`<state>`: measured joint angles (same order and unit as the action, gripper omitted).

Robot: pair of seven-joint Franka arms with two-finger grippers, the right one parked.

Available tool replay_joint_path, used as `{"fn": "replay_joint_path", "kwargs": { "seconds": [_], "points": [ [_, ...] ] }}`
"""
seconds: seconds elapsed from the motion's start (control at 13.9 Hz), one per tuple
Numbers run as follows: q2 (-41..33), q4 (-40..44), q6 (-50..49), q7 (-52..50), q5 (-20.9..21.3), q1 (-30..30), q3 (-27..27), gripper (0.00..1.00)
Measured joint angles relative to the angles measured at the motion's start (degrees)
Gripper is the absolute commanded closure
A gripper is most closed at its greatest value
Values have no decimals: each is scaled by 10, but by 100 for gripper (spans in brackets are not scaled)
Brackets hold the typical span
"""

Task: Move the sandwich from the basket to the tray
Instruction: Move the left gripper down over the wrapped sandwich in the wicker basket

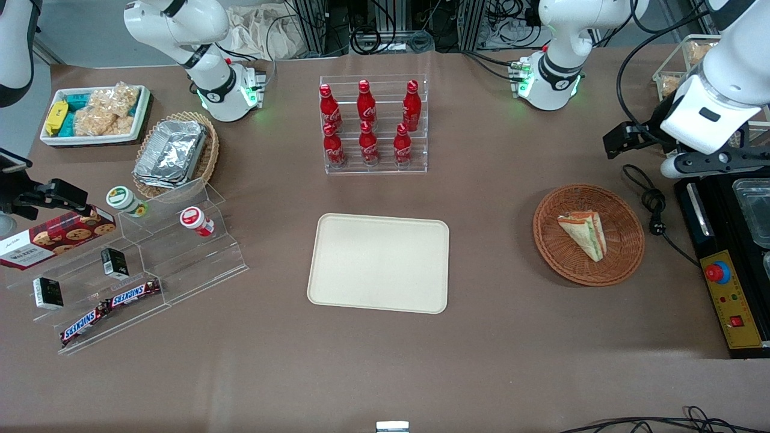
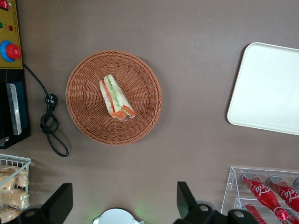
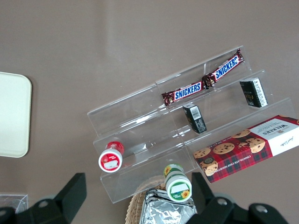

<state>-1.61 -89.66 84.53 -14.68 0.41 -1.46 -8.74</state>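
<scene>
Nearest the front camera, the flat rectangular cream-beige tray [image 1: 378,263] with its low rim is lying bare at mid-table — the drop site is waiting, nothing on it yet. Toward the working arm's end, the round reddish-brown woven wicker basket [image 1: 588,234] is sitting well apart from the tray. Inside it the small triangular wedge sandwich [image 1: 585,233] in clear wrap is lying on its side near the middle, green and orange-red filling edge showing upward in the wrist view [image 2: 116,98].

Left gripper [image 2: 124,203] is hovering high above the table, off the basket's rim and not over the sandwich — jaws are standing spread wide, holding nothing. Judgement: this is the approach stage; the wide spread suits straddling the wedge across its flat bread faces.

Acrylic rack of red cola bottles [image 1: 367,123] is standing farther from the camera than the tray, off the likely transfer path.
</scene>
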Motion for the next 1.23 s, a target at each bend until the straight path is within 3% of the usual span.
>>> {"fn": "replay_joint_path", "kwargs": {
  "seconds": [0.72, 1.23],
  "points": [
    [4, -3, -2, -81, 0, 1, 28, 0],
    [10, -97, 68, -109, -1, 1, 77, 0]
  ]
}}
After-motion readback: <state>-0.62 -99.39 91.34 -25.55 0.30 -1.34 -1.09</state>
